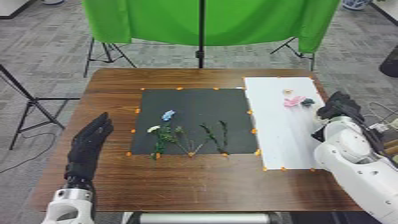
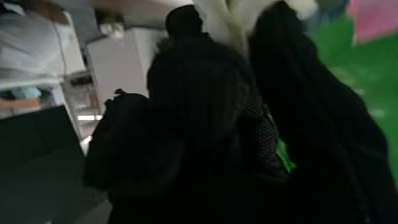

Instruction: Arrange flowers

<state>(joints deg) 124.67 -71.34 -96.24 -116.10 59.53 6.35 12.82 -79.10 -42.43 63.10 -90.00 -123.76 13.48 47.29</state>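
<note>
In the head view, my right hand is at a pale flower at the right edge of the white sheet. Pink, dark blue and small peach flowers show at the sheet's far end. The right wrist view has my right hand with the pale flower between its fingertips and a pink flower beyond. On the black mat lie a blue flower, a white flower and green stems. My left hand hovers partly open, left of the mat.
Orange tape pieces mark the edges of the mat and sheet on the brown table. Behind the table stands a green cloth on a stand, with tripod legs on the floor at both sides.
</note>
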